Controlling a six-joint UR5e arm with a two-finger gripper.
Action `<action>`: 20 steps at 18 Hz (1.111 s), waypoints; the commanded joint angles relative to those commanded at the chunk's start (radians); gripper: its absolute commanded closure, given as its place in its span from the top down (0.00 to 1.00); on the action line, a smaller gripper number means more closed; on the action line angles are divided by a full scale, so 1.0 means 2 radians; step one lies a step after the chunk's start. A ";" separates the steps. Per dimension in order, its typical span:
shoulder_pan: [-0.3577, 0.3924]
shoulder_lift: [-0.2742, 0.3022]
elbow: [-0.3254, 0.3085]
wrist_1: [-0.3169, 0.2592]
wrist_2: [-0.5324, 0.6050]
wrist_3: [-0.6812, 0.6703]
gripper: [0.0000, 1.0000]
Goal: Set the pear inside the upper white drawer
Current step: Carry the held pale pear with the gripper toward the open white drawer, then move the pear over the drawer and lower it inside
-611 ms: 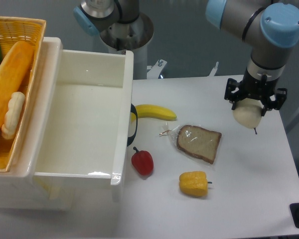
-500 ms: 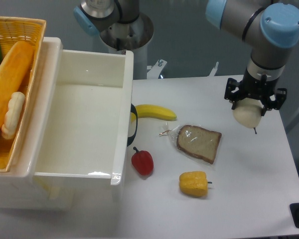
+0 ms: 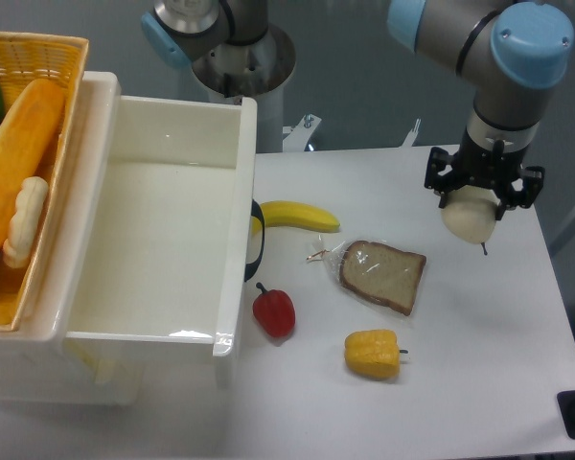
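Note:
The pear [image 3: 469, 219] is pale cream-white, with its thin dark stem pointing down and right. My gripper [image 3: 480, 195] is shut on the pear and holds it above the right part of the table. The upper white drawer [image 3: 232, 287] stands pulled open at the left, its inside bare, with a dark loop handle on its front facing the table. The pear is far to the right of the drawer.
On the table lie a yellow banana [image 3: 298, 216], a bagged bread slice [image 3: 381, 275], a red pepper [image 3: 274, 311] and a yellow bell pepper [image 3: 373, 353]. A woven yellow basket [image 3: 62, 50] with food sits left of the drawer. The arm's base [image 3: 240, 57] stands behind.
My gripper with the pear has moved slightly left. Nothing else has moved.

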 joint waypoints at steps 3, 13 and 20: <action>-0.015 0.015 -0.009 -0.011 -0.002 -0.031 0.16; -0.081 0.063 -0.026 -0.030 -0.016 -0.118 0.16; -0.107 0.098 -0.045 -0.028 -0.071 -0.192 0.16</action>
